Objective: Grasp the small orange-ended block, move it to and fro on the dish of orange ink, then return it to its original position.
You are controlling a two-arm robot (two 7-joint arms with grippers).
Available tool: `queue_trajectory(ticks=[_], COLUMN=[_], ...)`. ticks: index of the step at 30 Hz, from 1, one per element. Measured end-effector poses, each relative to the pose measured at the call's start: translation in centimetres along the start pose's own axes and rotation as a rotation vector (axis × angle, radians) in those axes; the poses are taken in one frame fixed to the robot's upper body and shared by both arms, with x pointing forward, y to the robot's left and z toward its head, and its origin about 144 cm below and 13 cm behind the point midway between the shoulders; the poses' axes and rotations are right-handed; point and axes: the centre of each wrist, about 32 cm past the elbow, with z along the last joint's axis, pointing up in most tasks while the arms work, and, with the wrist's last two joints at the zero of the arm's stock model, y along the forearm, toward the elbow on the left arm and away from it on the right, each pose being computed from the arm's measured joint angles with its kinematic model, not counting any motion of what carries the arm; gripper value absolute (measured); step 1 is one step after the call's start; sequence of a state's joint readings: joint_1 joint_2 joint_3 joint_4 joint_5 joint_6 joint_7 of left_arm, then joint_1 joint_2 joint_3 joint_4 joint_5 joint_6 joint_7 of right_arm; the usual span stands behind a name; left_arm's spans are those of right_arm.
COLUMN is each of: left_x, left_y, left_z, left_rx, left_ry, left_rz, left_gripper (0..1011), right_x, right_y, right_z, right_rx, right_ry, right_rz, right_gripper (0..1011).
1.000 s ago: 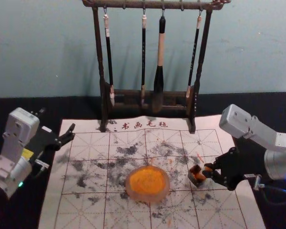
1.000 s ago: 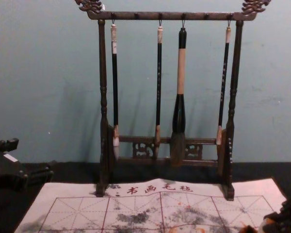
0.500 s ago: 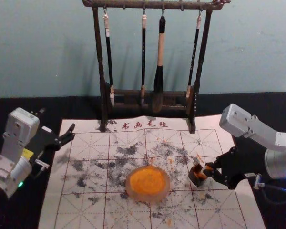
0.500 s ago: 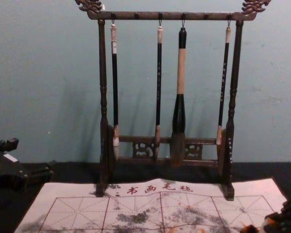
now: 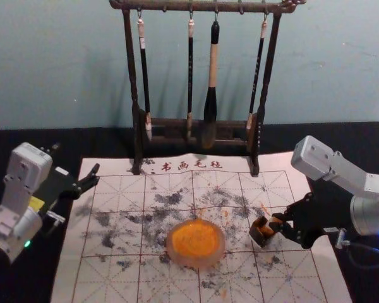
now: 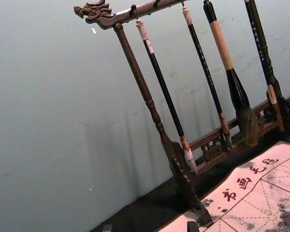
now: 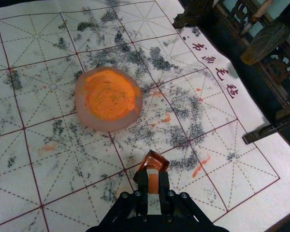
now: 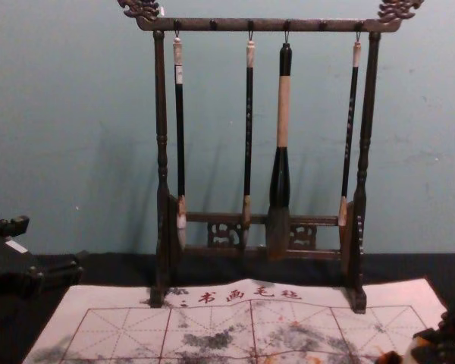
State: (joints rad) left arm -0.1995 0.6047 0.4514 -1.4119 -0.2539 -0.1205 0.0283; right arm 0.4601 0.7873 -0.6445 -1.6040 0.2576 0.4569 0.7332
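Comparison of the head view frames gives one slight change: the right end effector [image 7: 153, 180] has shifted a little, while the open container [image 7: 156, 160], the ink dish [image 5: 196, 259] and the left arm hold their places. The right end effector, low at the right of the chest view, is clamped on the orange-ended block [image 7: 153, 185], one finger on each side. The block is just beside the container; the views do not settle whether its far end is inside the rim or clear of it. The grasp therefore appears secured, but the frames do not establish whether this is removal or return; in either case, keep the block aligned so that the container wall is not knocked. The ink dish, with its orange ink [image 5: 194, 238], lies apart from the block, toward the robot's left. The left end effector [image 6: 150, 227] is idle at the robot's left, fingers apart. Markings: the felt mat [image 5: 117, 268] on the dark worktop [image 5: 360, 145] bears the red characters 书画毛毡 (felt for calligraphy and painting) at its far edge. The hanging brush [image 8: 180, 136] nearest the robot's left carries a white label [image 8: 179, 74], and other handles carry fine characters; these are too small to read. No brand name is legible.
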Motion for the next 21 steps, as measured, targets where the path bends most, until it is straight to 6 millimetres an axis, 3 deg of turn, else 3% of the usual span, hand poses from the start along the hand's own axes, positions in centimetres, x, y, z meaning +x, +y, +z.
queue_trajectory(ticks=[17, 21], left_x=[0.00, 0.00], left_y=[0.00, 0.00], left_z=[0.00, 0.00], left_rx=[0.000, 0.000], left_ry=[0.000, 0.000], left_rz=[0.000, 0.000], left_gripper=[1001, 1001], right_x=[0.00, 0.00], right_y=[-0.03, -0.04], right_z=[-0.02, -0.01], right_rx=[0.001, 0.001], right_ry=[-0.001, -0.001], right_rz=[-0.001, 0.000], right_gripper=[107, 175])
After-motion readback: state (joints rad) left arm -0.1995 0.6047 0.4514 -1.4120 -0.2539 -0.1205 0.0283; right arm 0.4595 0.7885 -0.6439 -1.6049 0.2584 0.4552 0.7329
